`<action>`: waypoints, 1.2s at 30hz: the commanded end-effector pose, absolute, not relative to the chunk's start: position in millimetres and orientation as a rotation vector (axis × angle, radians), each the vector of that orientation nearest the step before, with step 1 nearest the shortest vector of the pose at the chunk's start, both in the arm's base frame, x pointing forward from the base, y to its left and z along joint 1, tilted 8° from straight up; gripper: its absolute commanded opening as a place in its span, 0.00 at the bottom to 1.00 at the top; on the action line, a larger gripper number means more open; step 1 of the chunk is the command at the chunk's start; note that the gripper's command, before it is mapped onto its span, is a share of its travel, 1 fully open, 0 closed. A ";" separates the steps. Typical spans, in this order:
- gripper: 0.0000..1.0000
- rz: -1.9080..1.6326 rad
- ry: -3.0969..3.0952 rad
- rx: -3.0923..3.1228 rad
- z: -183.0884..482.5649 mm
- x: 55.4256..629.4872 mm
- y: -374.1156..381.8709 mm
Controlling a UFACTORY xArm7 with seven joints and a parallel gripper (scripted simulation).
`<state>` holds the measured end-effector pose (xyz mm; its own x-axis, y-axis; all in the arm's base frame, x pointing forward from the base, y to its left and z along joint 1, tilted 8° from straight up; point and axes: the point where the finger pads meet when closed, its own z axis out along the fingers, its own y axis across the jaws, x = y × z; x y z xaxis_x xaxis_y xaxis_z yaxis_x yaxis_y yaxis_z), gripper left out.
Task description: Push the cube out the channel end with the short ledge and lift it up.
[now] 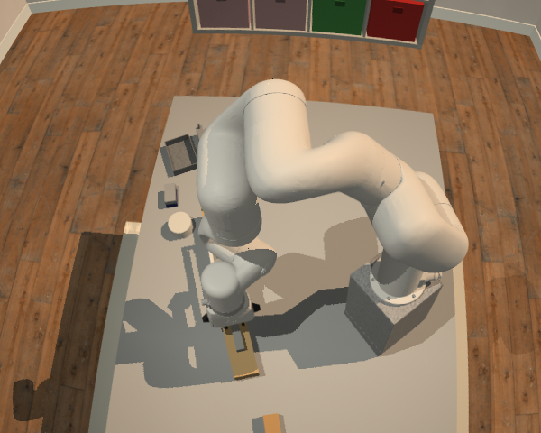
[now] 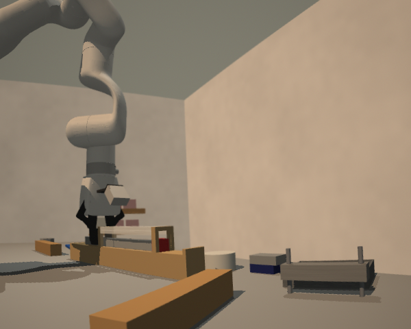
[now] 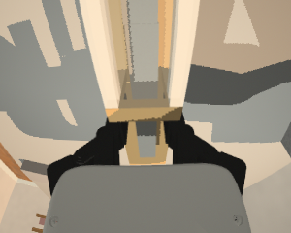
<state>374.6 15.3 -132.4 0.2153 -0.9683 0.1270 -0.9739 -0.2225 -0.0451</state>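
Observation:
The clear-walled channel [image 2: 135,236] runs along the table, and in the wrist view [image 3: 145,26] it stretches away from me. The red cube [image 2: 163,244] sits inside it, close to the wooden frame at the end far from my hand. A thin grey rod [image 3: 145,46] lies along the channel floor; its near end rests on a tan ledge [image 1: 241,356] outside the channel mouth. My gripper [image 3: 145,103] hangs over that ledge, outside the channel, with the fingers slightly parted on either side of the rod's end. It also shows in the side view [image 2: 101,229]. The cube is hidden in the overhead and wrist views.
A long orange wall with a raised end [image 2: 152,262] lies beside the channel. Loose orange blocks [image 2: 170,301] [image 2: 48,247] [image 1: 270,423] lie around. A white cylinder [image 1: 179,222], a grey-and-blue box [image 1: 169,194] and a grey tray [image 1: 182,153] stand beyond the channel. The robot base [image 1: 391,308] is at the right.

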 end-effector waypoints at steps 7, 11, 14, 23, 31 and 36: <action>0.38 0.200 -1.932 2.416 -131.6 375.8 15.6; 0.38 0.200 -1.932 2.416 -131.6 375.8 15.6; 0.38 0.200 -1.932 2.416 -131.4 375.8 15.6; 0.38 0.200 -1.932 2.416 -82.0 372.1 21.3; 0.38 0.200 -1.932 2.416 -62.0 370.6 23.5; 0.38 0.200 -1.932 2.416 -62.0 370.6 23.5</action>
<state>369.0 22.9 -63.2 0.2144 -0.9684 0.1276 -0.9741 -0.2216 -0.0450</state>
